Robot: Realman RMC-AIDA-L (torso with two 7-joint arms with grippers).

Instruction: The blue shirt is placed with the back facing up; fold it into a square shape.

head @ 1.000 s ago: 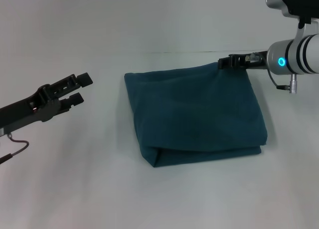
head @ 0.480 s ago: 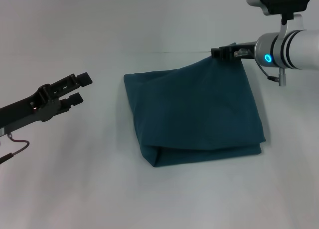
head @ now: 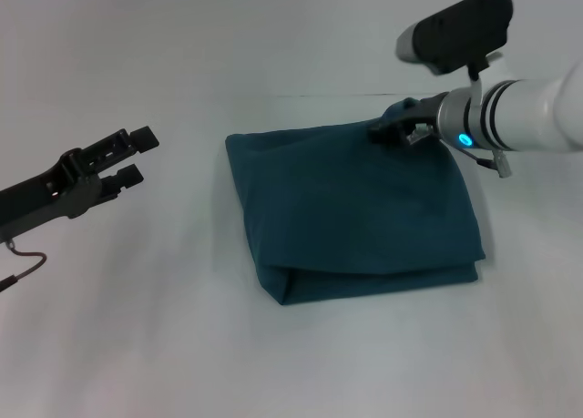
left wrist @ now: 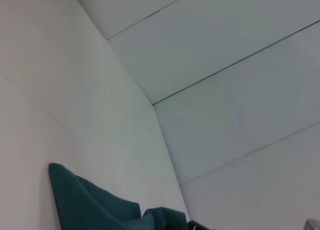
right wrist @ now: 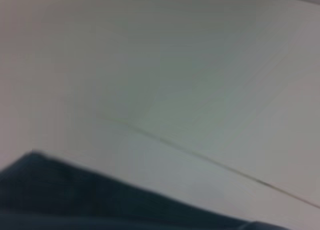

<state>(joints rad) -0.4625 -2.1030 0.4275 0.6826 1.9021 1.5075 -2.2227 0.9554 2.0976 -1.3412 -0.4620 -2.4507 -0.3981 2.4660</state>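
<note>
The blue shirt (head: 355, 209) lies folded into a rough square in the middle of the white table, plain side up, with a thick fold along its near edge. My right gripper (head: 387, 128) is at the shirt's far right corner, part open around the cloth there and holding it slightly raised. My left gripper (head: 135, 156) is open and empty, hovering well to the left of the shirt. The shirt also shows in the left wrist view (left wrist: 95, 210) and along the edge of the right wrist view (right wrist: 75, 200).
The white table (head: 137, 327) spreads around the shirt on all sides. A thin seam line (head: 310, 96) runs across the table just behind the shirt. A thin cable (head: 27, 265) hangs under my left arm.
My right gripper lifted the shirt's far right corner, then turned and moved left and down with it. My left arm shifted slightly left.
</note>
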